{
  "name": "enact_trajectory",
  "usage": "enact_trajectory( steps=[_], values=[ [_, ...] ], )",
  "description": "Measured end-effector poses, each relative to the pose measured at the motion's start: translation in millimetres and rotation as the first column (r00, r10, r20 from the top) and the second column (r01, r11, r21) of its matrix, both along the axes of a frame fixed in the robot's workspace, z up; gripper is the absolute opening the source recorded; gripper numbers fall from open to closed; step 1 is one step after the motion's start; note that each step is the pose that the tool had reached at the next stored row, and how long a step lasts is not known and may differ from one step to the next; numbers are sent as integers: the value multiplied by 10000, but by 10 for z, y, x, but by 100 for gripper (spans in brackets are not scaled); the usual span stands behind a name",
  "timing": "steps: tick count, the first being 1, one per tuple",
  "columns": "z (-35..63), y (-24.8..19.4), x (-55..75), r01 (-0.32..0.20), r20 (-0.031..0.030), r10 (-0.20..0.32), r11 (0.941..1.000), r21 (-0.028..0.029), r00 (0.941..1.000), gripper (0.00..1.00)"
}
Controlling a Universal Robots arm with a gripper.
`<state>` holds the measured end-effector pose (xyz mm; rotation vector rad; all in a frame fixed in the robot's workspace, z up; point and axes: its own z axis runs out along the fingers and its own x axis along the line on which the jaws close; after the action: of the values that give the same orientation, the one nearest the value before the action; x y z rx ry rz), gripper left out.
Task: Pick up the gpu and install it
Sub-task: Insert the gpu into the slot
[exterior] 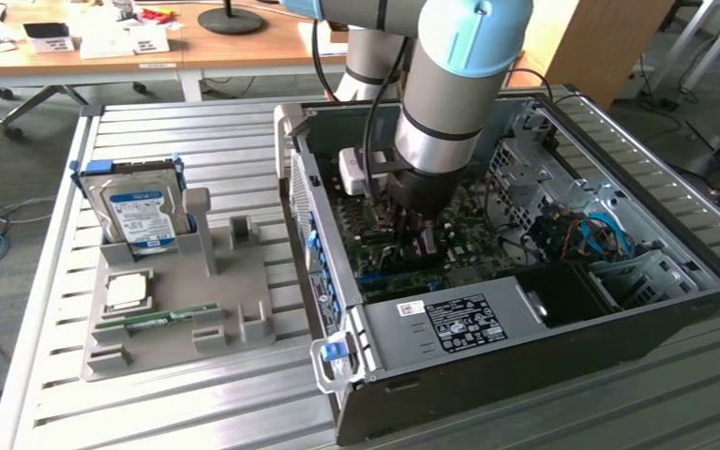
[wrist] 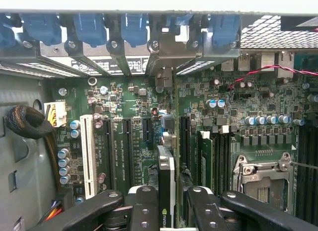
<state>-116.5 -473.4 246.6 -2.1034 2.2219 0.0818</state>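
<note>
- A robot arm reaches down into an open computer case [exterior: 561, 319] lying on its side on a slatted metal counter [exterior: 185, 394], its pincer [exterior: 412, 225] lowered over the green motherboard [exterior: 472, 234].
- The wrist view shows the pincer [wrist: 166, 198] clamped on the gpu [wrist: 166, 191], its black fingers [wrist: 144, 206] pressed to either side of the thin card, which stands on edge.
- The gpu's lower edge sits at the motherboard [wrist: 238, 116] among the dark expansion slots, beside a white slot [wrist: 89, 156]; whether it is fully seated cannot be told.
- Blue retaining clips [wrist: 89, 27] line the case's rear bracket openings beyond the card.
- At the exterior view's left, a grey parts holder [exterior: 198, 300] rests on the counter, carrying an upright hard drive [exterior: 139, 216] with a blue-and-white label, a square processor [exterior: 128, 289] and a narrow green memory stick [exterior: 160, 319].
- Wooden desks [exterior: 247, 47] stand in the background.
</note>
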Motion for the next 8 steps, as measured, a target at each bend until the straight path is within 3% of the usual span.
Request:
enact_trajectory(
  steps=[4, 8],
  values=[
    [-4, 1, -4, 9, 2, -9, 10000, 8, 10000, 28],
    [0, 0, 0, 0, 1, 0, 10000, 0, 10000, 45]
  ],
)
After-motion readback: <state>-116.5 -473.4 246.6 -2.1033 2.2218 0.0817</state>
